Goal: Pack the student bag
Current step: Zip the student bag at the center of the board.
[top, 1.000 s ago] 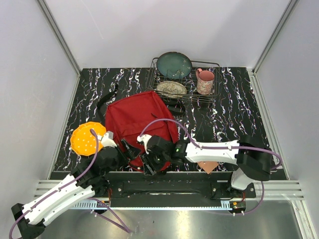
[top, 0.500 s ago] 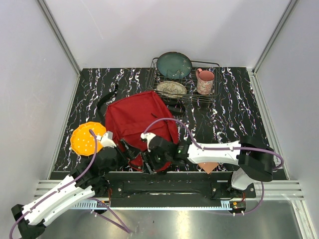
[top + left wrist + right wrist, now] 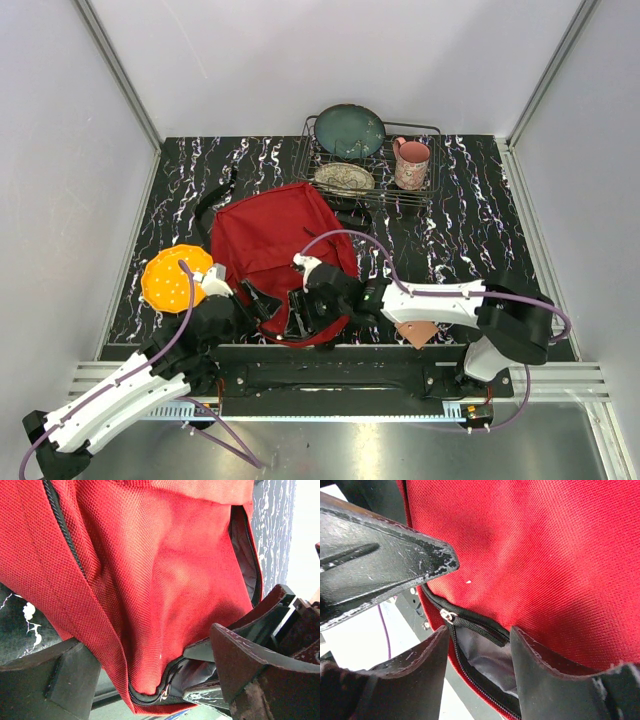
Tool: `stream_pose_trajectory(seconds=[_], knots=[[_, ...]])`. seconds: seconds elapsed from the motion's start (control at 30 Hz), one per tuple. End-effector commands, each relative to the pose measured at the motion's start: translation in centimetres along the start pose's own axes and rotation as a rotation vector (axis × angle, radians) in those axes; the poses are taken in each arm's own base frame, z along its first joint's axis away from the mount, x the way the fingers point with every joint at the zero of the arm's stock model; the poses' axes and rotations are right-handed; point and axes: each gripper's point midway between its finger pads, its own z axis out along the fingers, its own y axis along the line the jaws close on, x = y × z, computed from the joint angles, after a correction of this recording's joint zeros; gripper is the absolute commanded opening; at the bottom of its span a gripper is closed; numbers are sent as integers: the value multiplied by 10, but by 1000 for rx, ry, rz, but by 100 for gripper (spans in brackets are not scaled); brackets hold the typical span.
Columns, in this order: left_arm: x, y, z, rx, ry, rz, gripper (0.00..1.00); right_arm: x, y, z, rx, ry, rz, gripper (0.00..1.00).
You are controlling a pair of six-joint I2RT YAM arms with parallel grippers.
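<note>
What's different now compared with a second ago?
The right end effector shifted slightly away from the arm bases at the near edge of the student bag, its jaws spreading a little at the zipper opening. Nothing was gripped or released. The left end effector, bag and orange disc stayed put.

Pale plain walls (image 3: 300,60) around black white-veined tabletop (image 3: 470,230)
</note>
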Motion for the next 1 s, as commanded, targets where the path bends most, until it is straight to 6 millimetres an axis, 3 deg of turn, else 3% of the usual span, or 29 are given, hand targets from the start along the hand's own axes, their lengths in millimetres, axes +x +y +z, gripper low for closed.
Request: stream_pose_trajectory(seconds=[0.0, 0.27, 0.67, 0.9, 0.97], knots=[[-20, -30, -9, 86, -58, -35, 86, -1, 11, 4, -60, 13, -50, 57], [-21, -31, -9, 89, -61, -38, 86, 26, -3, 11, -11, 105, -89, 57], [-22, -32, -9, 89, -65, -43, 86, 40, 25, 15, -79, 133, -165, 56], [-21, -31, -8, 81, -64, -43, 86, 52, 37, 19, -114, 160, -178, 38], [-22, -31, -8, 83, -63, -43, 86, 54, 38, 20, -113, 160, -171, 39]])
